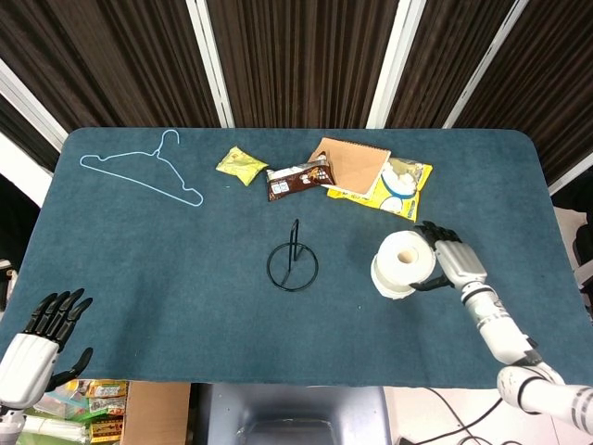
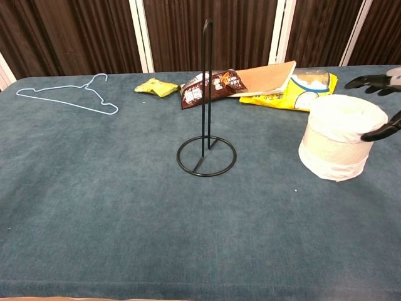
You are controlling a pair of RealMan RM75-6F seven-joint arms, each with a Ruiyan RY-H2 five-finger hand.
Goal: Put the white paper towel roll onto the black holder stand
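Observation:
The white paper towel roll (image 1: 403,263) stands upright on the blue table, right of centre. The black wire holder stand (image 1: 296,241) is about a roll's width to its left, post upright and bare. My right hand (image 1: 452,258) is against the roll's right side, fingers spread around it. In the chest view its fingers (image 2: 374,81) reach over the roll's (image 2: 340,137) far top edge and the thumb (image 2: 380,130) lies at its near side; a firm grip is not evident. My left hand (image 1: 42,343) hovers open off the table's near left corner.
Along the far side lie a light blue hanger (image 1: 139,171), a small yellow packet (image 1: 242,164), a brown snack bag (image 1: 298,179), a brown notebook (image 1: 352,162) and a yellow bag (image 1: 398,185). The holder stand (image 2: 206,94) rises tall at the centre.

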